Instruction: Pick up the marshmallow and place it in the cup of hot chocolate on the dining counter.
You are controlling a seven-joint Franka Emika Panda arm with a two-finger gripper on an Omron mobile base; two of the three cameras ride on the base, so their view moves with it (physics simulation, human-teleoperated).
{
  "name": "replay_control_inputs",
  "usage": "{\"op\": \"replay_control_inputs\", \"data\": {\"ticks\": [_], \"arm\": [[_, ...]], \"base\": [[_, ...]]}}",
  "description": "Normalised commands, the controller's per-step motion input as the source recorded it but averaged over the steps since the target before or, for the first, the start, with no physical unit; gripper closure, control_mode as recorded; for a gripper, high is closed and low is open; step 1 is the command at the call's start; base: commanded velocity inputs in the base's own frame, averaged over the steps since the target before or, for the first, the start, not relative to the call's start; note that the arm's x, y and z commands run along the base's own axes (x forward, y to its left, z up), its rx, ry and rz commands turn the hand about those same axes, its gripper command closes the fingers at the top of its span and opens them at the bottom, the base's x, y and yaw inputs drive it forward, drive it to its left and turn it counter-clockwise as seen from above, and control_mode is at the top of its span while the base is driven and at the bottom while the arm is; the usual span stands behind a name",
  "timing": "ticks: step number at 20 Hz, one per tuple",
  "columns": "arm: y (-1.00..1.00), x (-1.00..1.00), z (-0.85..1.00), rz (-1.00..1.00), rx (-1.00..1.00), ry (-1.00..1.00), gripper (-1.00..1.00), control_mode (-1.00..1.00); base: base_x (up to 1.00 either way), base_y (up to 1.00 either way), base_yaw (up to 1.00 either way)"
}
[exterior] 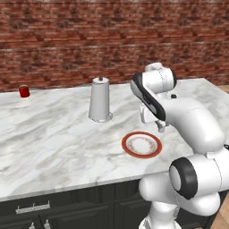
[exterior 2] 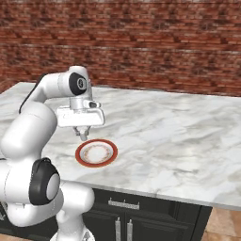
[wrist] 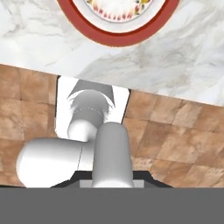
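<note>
The cup of hot chocolate (exterior: 24,91), a small red mug, stands far off at the left back of the veined marble tabletop (exterior: 58,138), well apart from the arm; whether the marshmallow sits between the fingers I cannot tell. The end effector (exterior 2: 83,135) hangs with its fingers together just above the back rim of the red-rimmed plate (exterior 2: 96,153), near the front edge, with broad bare marble to the right. The left base view adds the grey conical canister (exterior: 100,99) standing between mug and plate, while the hand view adds the brown tiled floor (wrist: 175,131) past the tabletop's edge.

Glossy veined marble dining counter (exterior: 53,134)
</note>
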Motion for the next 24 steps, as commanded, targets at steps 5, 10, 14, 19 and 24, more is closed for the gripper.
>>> {"op": "replay_control_inputs", "data": {"ticks": [5,10,14,19,24], "arm": [[0.00,-0.04,0.12,-0.02,0.00,0.00,1.00,-1.00],[0.00,-0.07,0.12,-0.02,0.00,0.00,1.00,1.00],[0.00,0.00,0.00,0.00,0.00,0.00,1.00,1.00],[0.00,0.00,0.00,0.00,0.00,0.00,1.00,1.00],[0.00,0.00,0.00,0.00,0.00,0.00,1.00,1.00]], "base": [[0.00,0.00,0.00],[-0.07,0.01,0.00],[-0.51,0.19,-0.01],[-0.59,0.72,0.00],[-0.54,0.98,0.00]]}}
